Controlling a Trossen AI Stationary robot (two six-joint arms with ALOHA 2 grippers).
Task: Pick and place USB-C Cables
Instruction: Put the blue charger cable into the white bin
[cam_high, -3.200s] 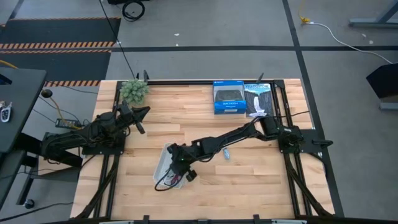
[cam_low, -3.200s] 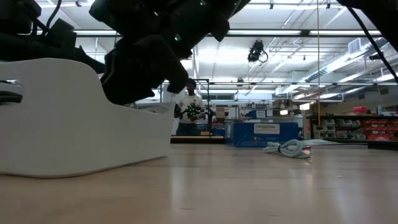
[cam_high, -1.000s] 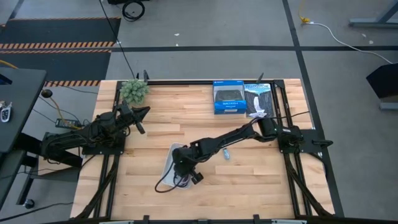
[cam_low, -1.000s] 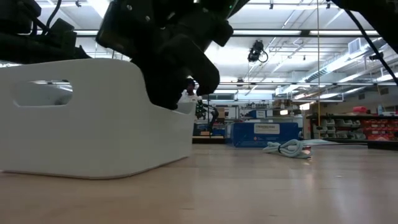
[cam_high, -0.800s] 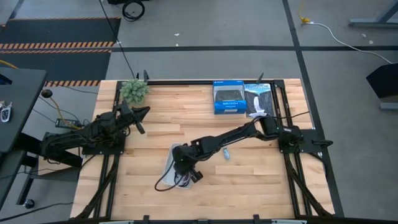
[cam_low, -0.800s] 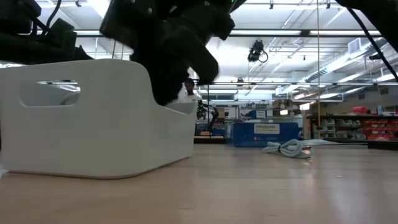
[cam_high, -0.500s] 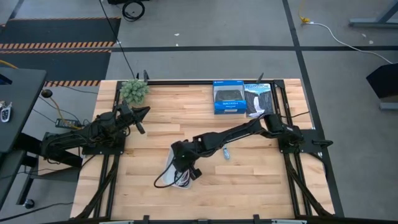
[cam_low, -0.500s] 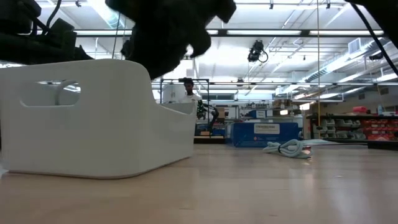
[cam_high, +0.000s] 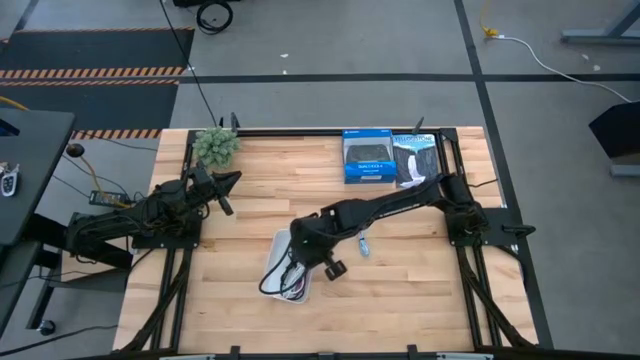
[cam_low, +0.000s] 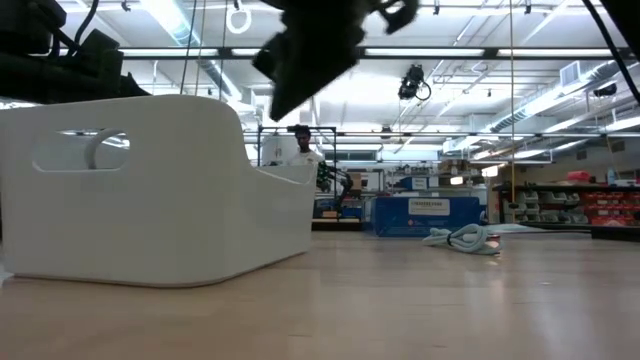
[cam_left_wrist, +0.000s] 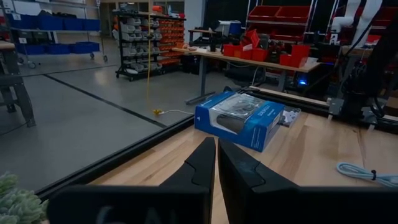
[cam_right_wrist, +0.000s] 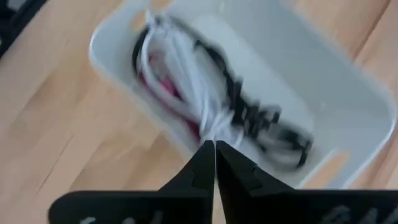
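Note:
A white bin (cam_high: 284, 262) stands on the wooden table near its middle and holds white, dark red and black coiled cables (cam_right_wrist: 205, 102). A black cable loops over the bin's near rim (cam_high: 268, 285). A small light-blue cable (cam_high: 362, 245) lies on the table to the right of the bin; it also shows in the low view (cam_low: 465, 238). My right gripper (cam_high: 325, 262) is shut and empty, above the bin's right side; the low view shows it (cam_low: 290, 85) well above the rim. My left gripper (cam_high: 226, 182) waits shut at the far left.
A blue boxed product (cam_high: 367, 157) and a dark packaged item (cam_high: 415, 160) lie at the far edge. A small green plant (cam_high: 216, 145) stands at the far left corner. Bare wood lies to the right of and nearer than the bin.
My right gripper has risen out of the white bin, clear above its rim, and gone a little toward the table's right edge. The bin and the cables in it have shifted a little to the right.

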